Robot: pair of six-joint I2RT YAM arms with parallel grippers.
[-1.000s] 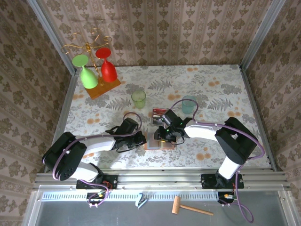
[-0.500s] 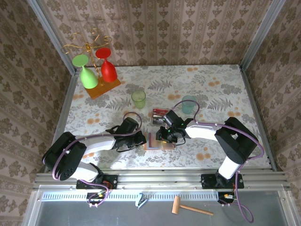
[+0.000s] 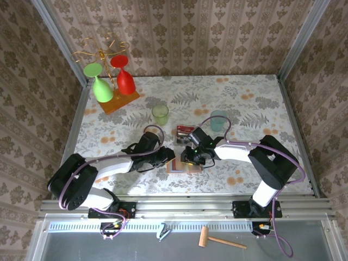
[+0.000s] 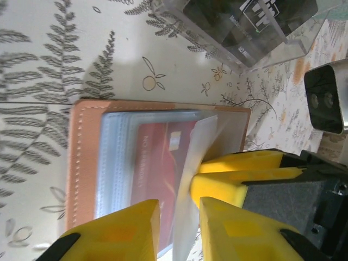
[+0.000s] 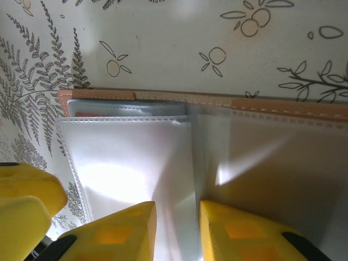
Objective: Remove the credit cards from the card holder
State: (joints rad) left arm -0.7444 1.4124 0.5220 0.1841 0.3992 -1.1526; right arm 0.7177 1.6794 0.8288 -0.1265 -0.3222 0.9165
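Left gripper [image 4: 178,209]: jaws slack on either side of a clear sleeve leaf [image 4: 205,136], not nipping it.
Right gripper [image 5: 176,213]: astride the sleeve fold, likely steadying the holder; whether it grips, I cannot tell.
Holder [image 4: 81,163]: open flat on the table [image 4: 49,49], between both grippers so the sleeves face up.
Red card [image 4: 157,163]: in its sleeve, not yet out.

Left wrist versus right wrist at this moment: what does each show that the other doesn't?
Left wrist: a red card in the card holder, and a clear case holding a dark card beyond it. Right wrist: glare-white plastic sleeves up close. Both: the holder's salmon edge, the floral table, yellow pincer fingers.
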